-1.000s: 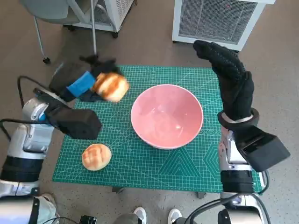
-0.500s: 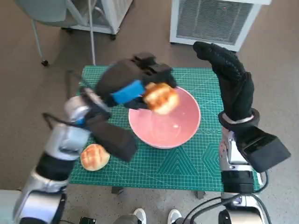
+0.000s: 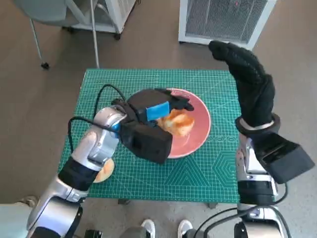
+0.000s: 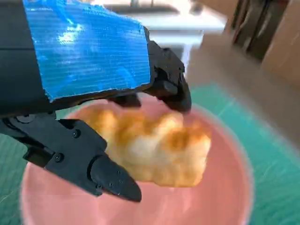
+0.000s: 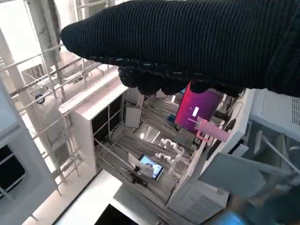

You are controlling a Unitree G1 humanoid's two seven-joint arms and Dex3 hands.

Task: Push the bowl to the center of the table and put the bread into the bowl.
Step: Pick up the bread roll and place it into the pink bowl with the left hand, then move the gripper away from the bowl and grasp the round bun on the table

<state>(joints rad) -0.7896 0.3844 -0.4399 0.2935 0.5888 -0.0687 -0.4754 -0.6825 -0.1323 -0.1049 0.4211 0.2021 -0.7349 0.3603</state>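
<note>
— Two buns; where are they?
— One bun (image 3: 177, 123) is under the open left hand (image 3: 157, 107) just inside the pink bowl (image 3: 199, 133), mid-mat. The other bun (image 3: 105, 171) lies near the mat's (image 3: 198, 171) near-left corner.
— And the right hand (image 3: 249, 84)?
— Raised over the mat's far-right edge, fingers bent, holding nothing.

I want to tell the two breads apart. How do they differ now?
The bread under the left hand is in the pink bowl, released; the other bread lies on the green mat, touched by no hand. The first shows clearly in two views; the second is half hidden by the left forearm. Both are golden-brown.
</note>
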